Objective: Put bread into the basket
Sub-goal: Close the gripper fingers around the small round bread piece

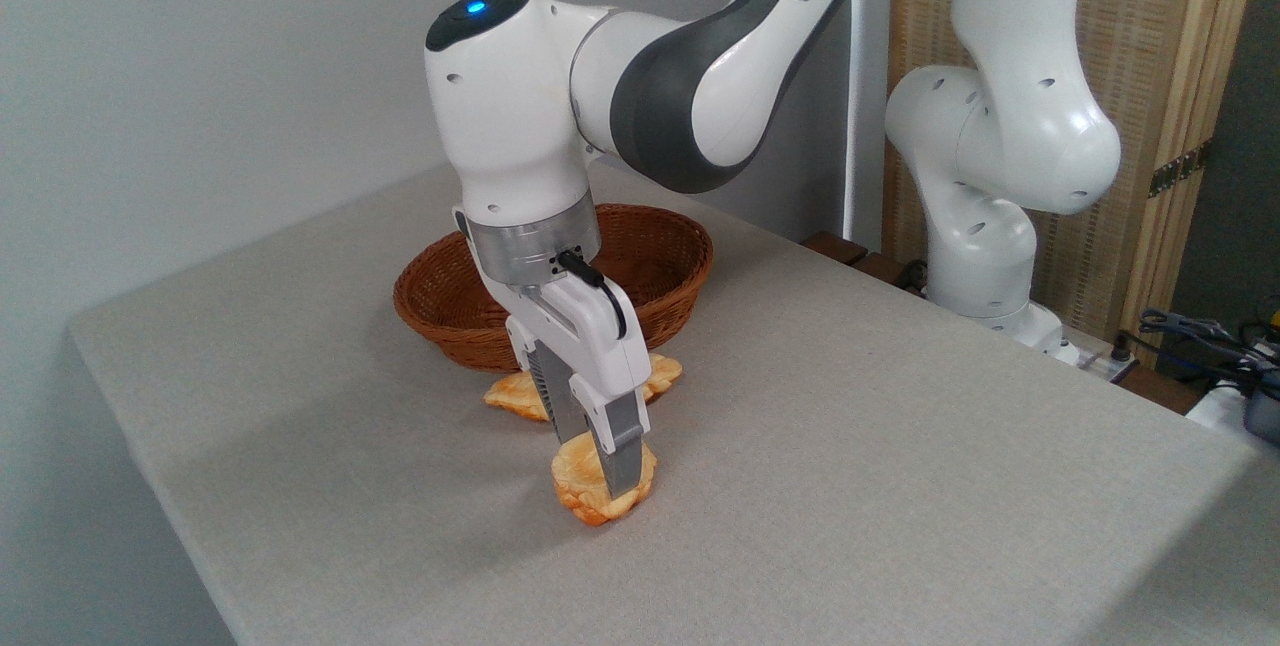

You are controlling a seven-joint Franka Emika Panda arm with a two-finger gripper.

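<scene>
Landmark for all positions: the basket (655, 256), oval, reddish-brown wicker, standing on the grey table (900, 446) toward the back.

Bread (580, 494): small roundish golden-orange bun, on the table in front of the basket, toward the camera, well clear of the rim. Not in the basket. Its underside appears to rest on the cloth; a thin shadow lies under it, so whether it is slightly lifted cannot be told.

Gripper (598, 474): in front of the basket, directly over the bun, pointing down with a slight tilt. The two fingers are set fairly wide and straddle the bun, one on its left side and one on its right. The nearer grey finger (622, 456) lies across the bun's front face and hides part of it; the other finger sits behind and to the left. Both fingertips reach down to about the bun's middle. The fingers are still closing on the bun.

Long loaf (515, 393): braided, golden, lying on the table just in front of the basket's near wall, between basket and bun. The gripper body covers its middle; both ends show to either side. It looks apart from the bun.

Arm's wrist housing hangs above the basket's front rim and hides part of it.
</scene>
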